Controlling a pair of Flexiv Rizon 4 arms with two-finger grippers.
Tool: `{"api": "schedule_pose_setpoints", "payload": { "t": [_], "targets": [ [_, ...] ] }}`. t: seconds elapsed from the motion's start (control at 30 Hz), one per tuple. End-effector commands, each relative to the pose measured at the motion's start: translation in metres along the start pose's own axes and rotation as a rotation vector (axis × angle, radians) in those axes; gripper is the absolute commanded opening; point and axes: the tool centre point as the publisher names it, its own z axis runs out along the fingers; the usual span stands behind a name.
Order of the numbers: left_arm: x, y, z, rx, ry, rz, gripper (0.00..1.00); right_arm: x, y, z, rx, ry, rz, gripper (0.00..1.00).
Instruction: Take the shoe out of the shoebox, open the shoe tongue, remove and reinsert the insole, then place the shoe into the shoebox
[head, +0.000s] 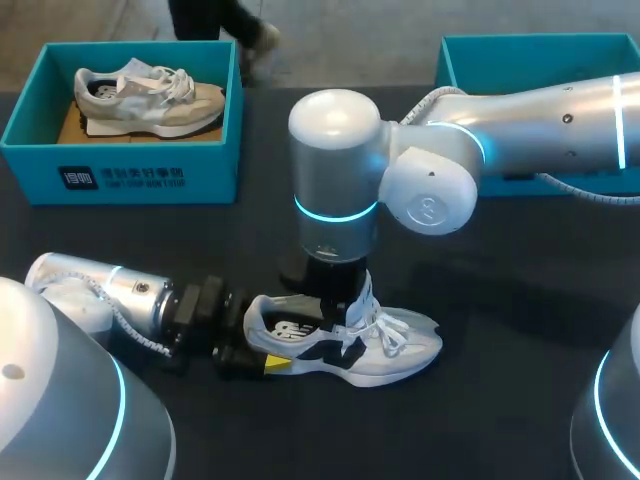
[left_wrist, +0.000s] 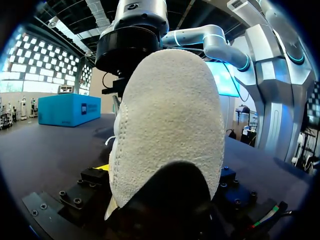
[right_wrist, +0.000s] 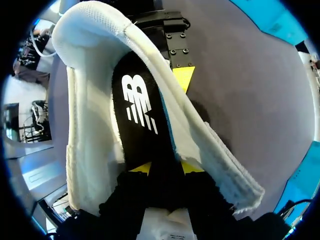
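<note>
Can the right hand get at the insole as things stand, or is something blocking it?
Likely yes. The right hand sits down in the opening of the shoe, and the black insole lies bare directly ahead of it, with nothing between.

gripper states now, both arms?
Left gripper: shut on the shoe, at its heel.
Right gripper: shut on the insole, inside the shoe.
</note>
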Motion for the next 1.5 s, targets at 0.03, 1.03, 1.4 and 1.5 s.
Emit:
{"api": "schedule_pose_setpoints", "payload": {
  "t": [0.03,1.03,1.4,1.5],
  "targets": [
    [0.000,0.001,0.001,-0.001,-0.002,0.000,0.00,0.015,0.002,0.025,-0.009,0.005,0.010,0.28],
    [0.000,0.001,0.001,-0.001,-0.002,0.000,0.00,0.026,-0.018,-0.033,-0.432,-0.065,0.043,0.00],
    [0.000,0.001,0.001,-0.001,-0.002,0.000,0.00,0.019,-0.018,-0.037,-0.581,-0.044,0.035,0.00],
    [0.000,0.001,0.001,-0.001,-0.002,0.000,0.00,0.017,-0.019,-0.039,-0.627,-0.045,0.033,0.00]
  ]
}}
